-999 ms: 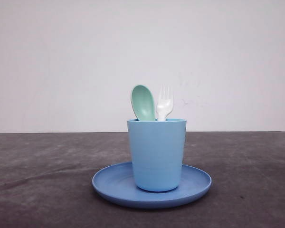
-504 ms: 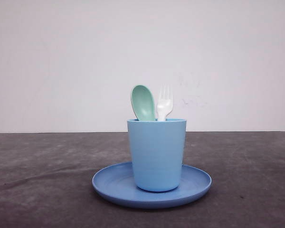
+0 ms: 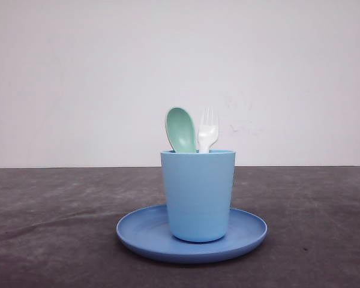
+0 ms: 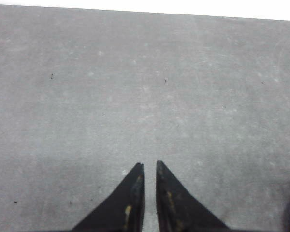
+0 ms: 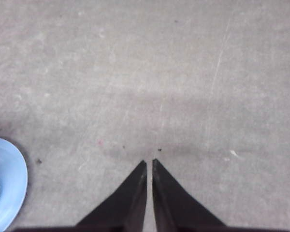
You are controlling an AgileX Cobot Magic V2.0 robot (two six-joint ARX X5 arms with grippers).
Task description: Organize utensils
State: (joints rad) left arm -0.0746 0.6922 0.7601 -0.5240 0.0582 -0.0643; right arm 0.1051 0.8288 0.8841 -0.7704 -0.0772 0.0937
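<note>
Count on the counter (image 3: pixel 54 240): one mint-green spoon (image 3: pixel 180 128) and one white fork (image 3: pixel 207 132) are standing in one light blue cup (image 3: pixel 198 195); one round blue plate (image 3: pixel 249 231) is carrying that cup. Two utensils in total are showing.

Mint-green spoon (image 3: pixel 181 128), white fork (image 3: pixel 207 131), light blue cup (image 3: pixel 198 195), blue plate (image 3: pixel 145 233), dark grey table (image 3: pixel 54 222)
</note>
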